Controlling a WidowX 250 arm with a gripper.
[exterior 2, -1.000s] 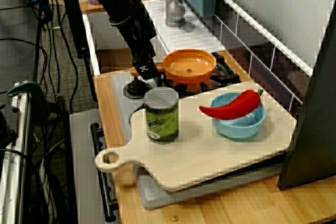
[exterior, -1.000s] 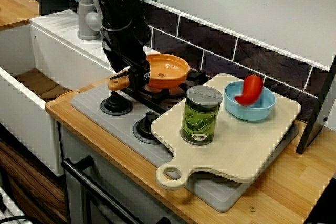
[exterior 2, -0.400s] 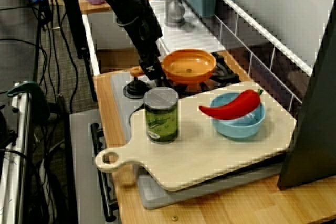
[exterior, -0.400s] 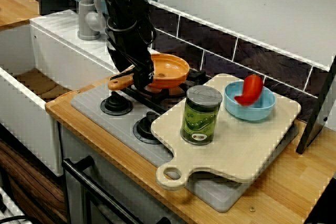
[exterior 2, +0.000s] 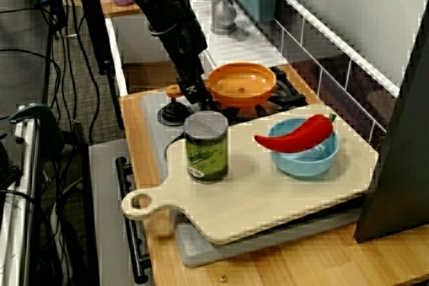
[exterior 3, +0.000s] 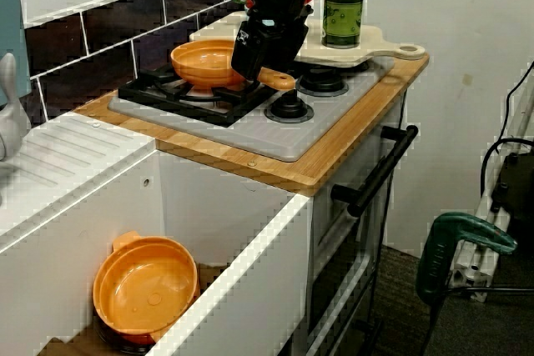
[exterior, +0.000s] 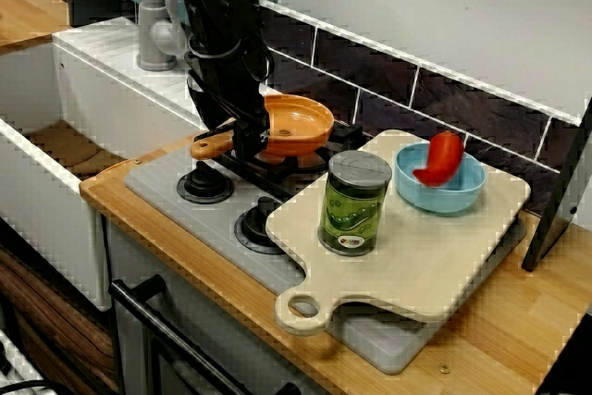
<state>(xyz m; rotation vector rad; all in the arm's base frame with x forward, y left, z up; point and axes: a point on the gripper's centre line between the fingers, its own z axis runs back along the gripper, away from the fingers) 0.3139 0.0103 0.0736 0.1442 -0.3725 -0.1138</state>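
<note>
Side view: pan handle (exterior: pixel 209 146) lies under claw (exterior: pixel 248 139).

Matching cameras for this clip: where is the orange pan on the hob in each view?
View facing the tiles: orange pan left of centre, behind the green can.
View along the counter: pan upper middle, beyond the can.
View from the sink end: pan upper left, nearer than the can.
Shared landmark: green can.
</note>
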